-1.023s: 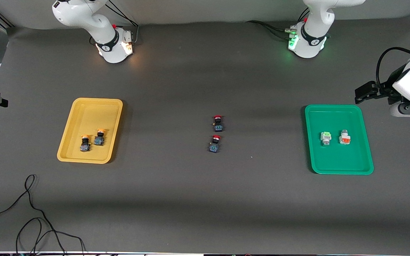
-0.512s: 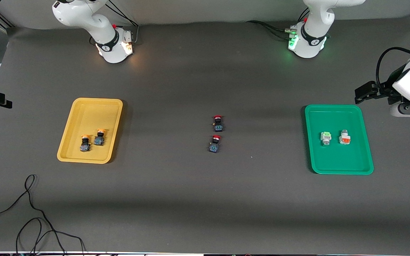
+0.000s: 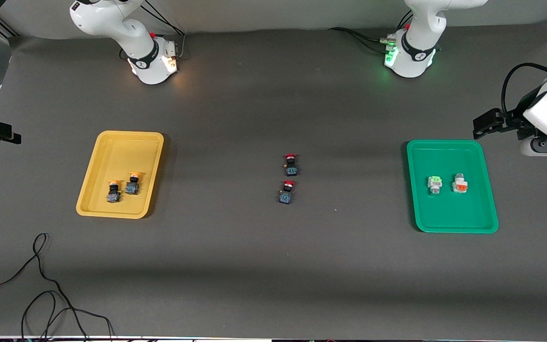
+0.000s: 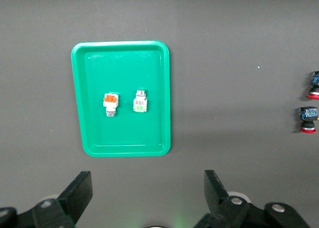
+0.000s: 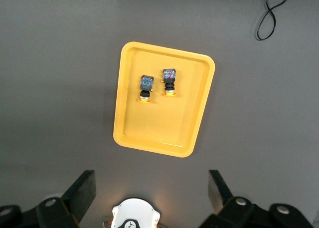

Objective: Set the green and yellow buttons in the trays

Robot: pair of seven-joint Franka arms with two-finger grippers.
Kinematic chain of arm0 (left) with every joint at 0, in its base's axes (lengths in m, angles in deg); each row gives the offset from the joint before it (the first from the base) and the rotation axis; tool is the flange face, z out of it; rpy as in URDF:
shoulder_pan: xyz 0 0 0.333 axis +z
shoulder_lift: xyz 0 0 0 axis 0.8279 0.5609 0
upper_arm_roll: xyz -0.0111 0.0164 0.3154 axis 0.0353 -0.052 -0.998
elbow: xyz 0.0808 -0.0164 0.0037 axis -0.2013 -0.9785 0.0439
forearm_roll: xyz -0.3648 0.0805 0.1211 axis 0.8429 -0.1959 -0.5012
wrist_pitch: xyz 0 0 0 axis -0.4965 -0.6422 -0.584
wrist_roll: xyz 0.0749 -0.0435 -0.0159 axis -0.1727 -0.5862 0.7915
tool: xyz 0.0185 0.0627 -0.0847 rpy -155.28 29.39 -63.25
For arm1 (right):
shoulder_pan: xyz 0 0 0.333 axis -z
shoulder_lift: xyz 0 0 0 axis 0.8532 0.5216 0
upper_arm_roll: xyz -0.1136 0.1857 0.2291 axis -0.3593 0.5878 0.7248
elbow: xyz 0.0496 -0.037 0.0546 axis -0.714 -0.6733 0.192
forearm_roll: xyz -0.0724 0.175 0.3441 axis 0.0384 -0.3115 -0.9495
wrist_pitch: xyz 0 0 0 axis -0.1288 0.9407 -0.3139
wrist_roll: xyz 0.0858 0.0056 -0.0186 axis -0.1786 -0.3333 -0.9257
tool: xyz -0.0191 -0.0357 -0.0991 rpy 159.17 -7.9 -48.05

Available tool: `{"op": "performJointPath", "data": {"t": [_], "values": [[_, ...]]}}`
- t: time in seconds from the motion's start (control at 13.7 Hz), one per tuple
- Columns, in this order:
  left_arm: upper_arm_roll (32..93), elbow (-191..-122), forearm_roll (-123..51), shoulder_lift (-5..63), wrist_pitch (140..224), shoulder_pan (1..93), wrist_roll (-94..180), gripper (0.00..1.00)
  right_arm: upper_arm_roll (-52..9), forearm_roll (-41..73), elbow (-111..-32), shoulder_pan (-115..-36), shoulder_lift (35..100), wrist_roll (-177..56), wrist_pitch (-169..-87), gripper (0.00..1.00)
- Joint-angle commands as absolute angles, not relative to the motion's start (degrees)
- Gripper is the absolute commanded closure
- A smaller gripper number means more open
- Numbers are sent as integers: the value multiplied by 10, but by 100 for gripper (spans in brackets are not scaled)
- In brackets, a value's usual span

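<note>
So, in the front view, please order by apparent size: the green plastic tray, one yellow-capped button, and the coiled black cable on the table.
1. Green plastic tray, and coiled black cable: similar extent, unsure.
2. Yellow-capped button, smallest by far.

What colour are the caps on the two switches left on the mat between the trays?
Red, on both switches; the front view shows it best.
</note>
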State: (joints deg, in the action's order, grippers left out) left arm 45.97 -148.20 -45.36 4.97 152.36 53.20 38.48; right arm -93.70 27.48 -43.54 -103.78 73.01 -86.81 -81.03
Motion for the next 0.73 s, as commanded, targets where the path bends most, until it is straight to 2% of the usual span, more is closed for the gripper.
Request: {"op": "performJointPath", "data": {"t": [0.0,0.29,0.66], "values": [[456,-1475,-461,48,1523,525,385,0,-864,340,-426,-1006,704,-859,-802,0],[456,-1475,-461,49,1524,525,385,0,-712,407,-428,-917,639,-815,-808,0],[456,-1475,-461,49,1524,525,384,0,-470,507,-435,-759,582,-784,-817,0]]}}
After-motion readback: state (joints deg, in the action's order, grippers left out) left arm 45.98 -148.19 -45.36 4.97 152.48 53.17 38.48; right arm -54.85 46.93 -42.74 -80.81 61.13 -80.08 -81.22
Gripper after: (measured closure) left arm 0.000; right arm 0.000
